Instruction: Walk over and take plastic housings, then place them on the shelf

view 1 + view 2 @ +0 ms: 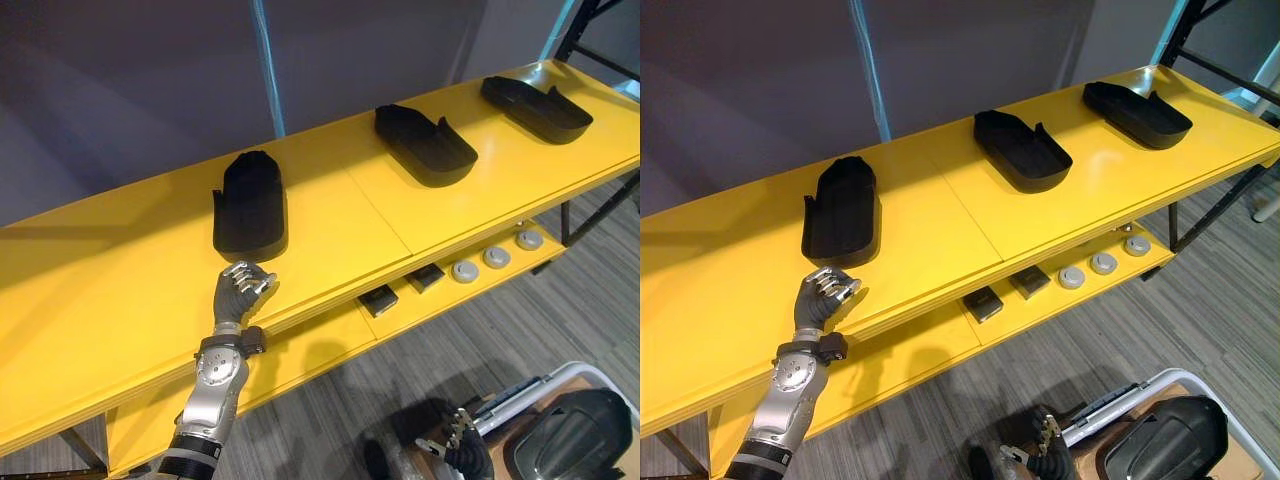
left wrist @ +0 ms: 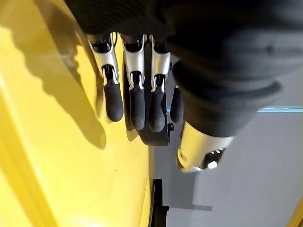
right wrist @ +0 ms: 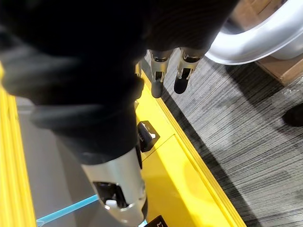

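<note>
Nearest, a white-rimmed bin (image 1: 590,372) held one dark moulded part (image 1: 570,435). The right hand (image 1: 452,440) hung beside it, fingers loose and empty. Beyond, the lower shelf (image 1: 300,350) carried two small black blocks (image 1: 378,299) and three grey discs (image 1: 497,257). The left hand (image 1: 240,290) was at the front edge of the yellow top shelf (image 1: 100,290), fingers half curled, close together, gripping nothing, just short of the nearest housing (image 1: 250,203). Three black plastic housings lay along that shelf, well apart, the middle housing (image 1: 425,143) and far housing (image 1: 535,107) showing hollow insides.
</note>
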Available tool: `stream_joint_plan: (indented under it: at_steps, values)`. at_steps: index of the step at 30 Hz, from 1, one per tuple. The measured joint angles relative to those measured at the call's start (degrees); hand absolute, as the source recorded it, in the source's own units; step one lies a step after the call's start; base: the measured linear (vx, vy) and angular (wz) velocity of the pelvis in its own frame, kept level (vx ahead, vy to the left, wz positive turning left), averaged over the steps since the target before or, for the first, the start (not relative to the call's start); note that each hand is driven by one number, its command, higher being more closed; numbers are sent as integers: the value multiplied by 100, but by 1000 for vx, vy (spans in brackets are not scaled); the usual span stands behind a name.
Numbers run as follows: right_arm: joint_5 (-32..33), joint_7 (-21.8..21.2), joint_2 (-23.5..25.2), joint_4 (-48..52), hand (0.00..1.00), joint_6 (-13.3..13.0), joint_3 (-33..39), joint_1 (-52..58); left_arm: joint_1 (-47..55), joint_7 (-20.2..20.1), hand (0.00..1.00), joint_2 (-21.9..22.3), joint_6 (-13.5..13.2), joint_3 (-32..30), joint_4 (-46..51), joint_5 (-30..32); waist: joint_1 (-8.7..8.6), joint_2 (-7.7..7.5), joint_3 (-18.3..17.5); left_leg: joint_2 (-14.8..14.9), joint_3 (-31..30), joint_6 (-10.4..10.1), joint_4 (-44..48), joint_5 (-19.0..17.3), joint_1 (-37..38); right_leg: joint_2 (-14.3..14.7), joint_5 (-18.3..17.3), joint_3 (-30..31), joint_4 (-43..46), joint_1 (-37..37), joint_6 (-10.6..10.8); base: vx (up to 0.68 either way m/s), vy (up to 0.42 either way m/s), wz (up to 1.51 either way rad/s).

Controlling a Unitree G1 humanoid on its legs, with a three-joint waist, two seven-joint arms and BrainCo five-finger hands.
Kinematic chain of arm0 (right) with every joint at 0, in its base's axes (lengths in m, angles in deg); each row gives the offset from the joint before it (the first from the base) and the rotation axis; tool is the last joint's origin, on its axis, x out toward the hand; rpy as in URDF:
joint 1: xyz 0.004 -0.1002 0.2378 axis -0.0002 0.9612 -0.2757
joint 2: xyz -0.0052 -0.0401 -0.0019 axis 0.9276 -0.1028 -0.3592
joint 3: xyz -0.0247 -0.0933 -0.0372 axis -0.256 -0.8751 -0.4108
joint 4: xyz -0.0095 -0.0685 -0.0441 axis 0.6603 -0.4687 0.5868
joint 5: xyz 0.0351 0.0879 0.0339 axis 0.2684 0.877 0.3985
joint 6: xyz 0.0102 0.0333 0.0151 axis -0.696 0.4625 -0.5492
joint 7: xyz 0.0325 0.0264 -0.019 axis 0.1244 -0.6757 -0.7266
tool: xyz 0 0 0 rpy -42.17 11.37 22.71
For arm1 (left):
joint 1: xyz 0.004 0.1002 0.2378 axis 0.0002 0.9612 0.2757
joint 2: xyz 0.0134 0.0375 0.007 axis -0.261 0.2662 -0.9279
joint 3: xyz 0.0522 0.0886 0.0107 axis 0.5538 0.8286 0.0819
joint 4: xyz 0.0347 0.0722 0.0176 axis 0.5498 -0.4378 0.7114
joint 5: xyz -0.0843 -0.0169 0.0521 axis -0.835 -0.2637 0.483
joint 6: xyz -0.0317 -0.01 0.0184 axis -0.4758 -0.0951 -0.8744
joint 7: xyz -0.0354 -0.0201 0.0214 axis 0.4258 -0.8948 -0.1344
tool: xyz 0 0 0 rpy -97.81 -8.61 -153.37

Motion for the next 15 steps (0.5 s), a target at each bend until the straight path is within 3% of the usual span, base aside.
stream_joint_plan:
  at_steps: [10, 15]
  values:
    - [1, -7, 0, -22, 0, -1, -1, -2, -30, -75, 0, 28, -5, 50, -5, -94, 6, 7, 13, 6, -7, -1, -10, 0, 19, 8, 2, -10, -1, 16, -3, 0, 0, 0]
    - [1, -3, 0, -90, 0, -82, -1, -11, 21, 158, 0, 273, -10, 53, 498, -71, 20, 48, 79, 0, -13, -1, -28, 0, 21, 1, 3, -16, -1, 15, -5, 0, 0, 0]
